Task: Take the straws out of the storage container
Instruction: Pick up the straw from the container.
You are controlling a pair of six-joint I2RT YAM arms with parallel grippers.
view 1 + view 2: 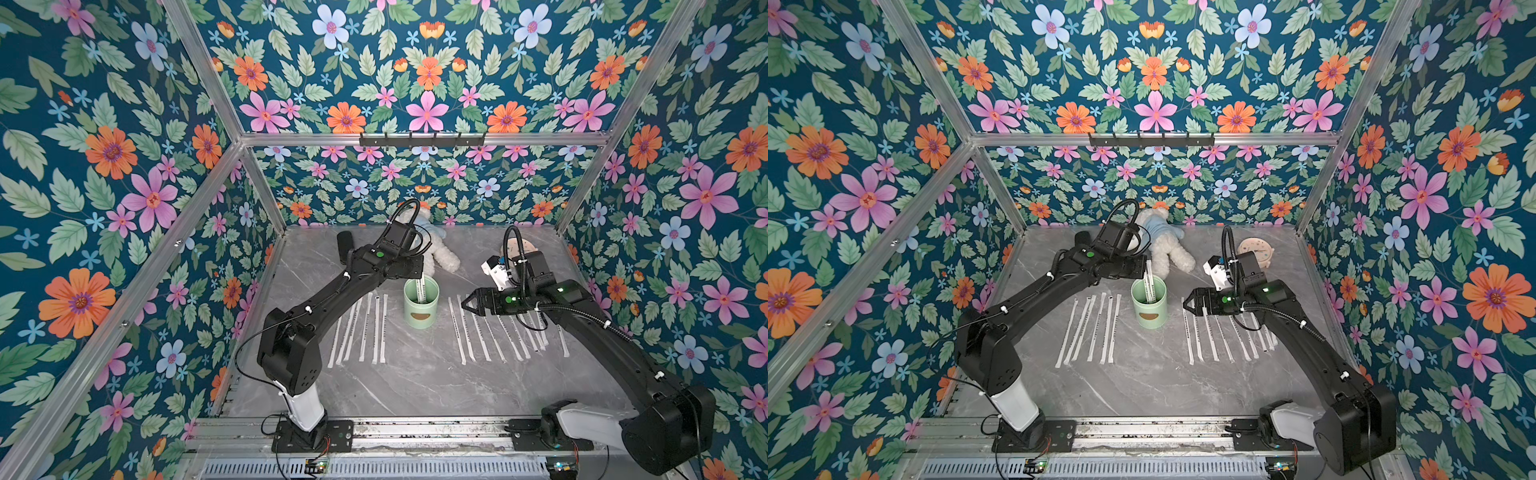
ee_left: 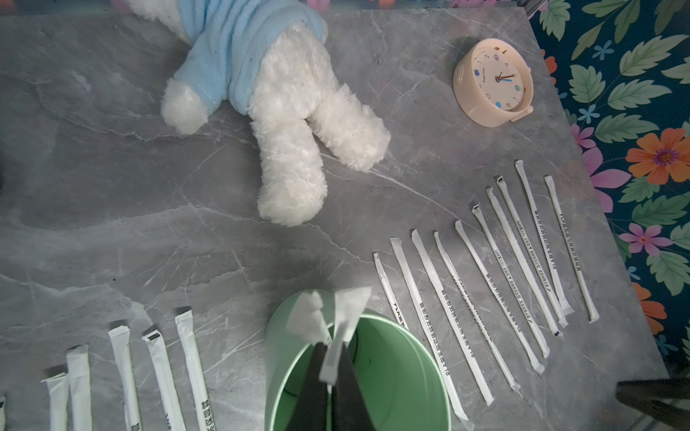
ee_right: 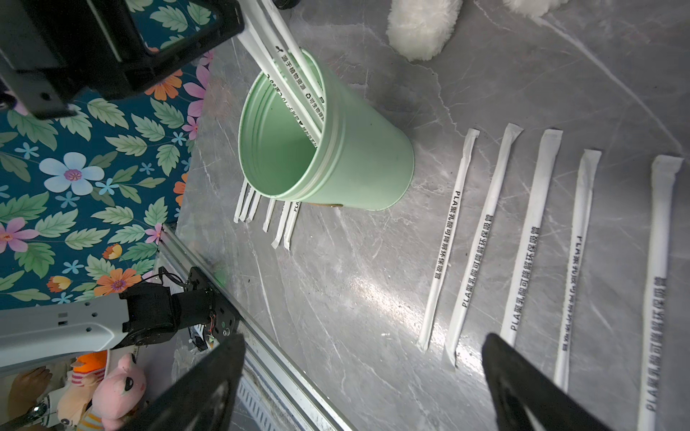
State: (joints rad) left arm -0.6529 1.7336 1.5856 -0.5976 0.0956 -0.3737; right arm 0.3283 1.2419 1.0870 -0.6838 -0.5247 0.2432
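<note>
The mint-green storage container (image 1: 420,307) (image 1: 1149,311) stands upright mid-table. A few white wrapped straws (image 1: 420,287) (image 3: 295,74) lean inside it, their tops above the rim. My left gripper (image 2: 330,360) hangs over the container's mouth (image 2: 395,373), shut on one straw (image 2: 347,309), with its jaws pressed together on the paper. Several more straws lie flat in a row left of the container (image 1: 365,328) and another row right of it (image 1: 490,332) (image 2: 496,283). My right gripper (image 1: 467,302) (image 3: 364,337) hovers open and empty over the right row (image 3: 522,242), beside the container (image 3: 358,164).
A white plush bear in a blue shirt (image 1: 442,251) (image 2: 291,112) lies behind the container. A pinkish round clock (image 1: 1256,251) (image 2: 493,82) sits at the back right, behind my right arm. Floral walls close in the table on three sides.
</note>
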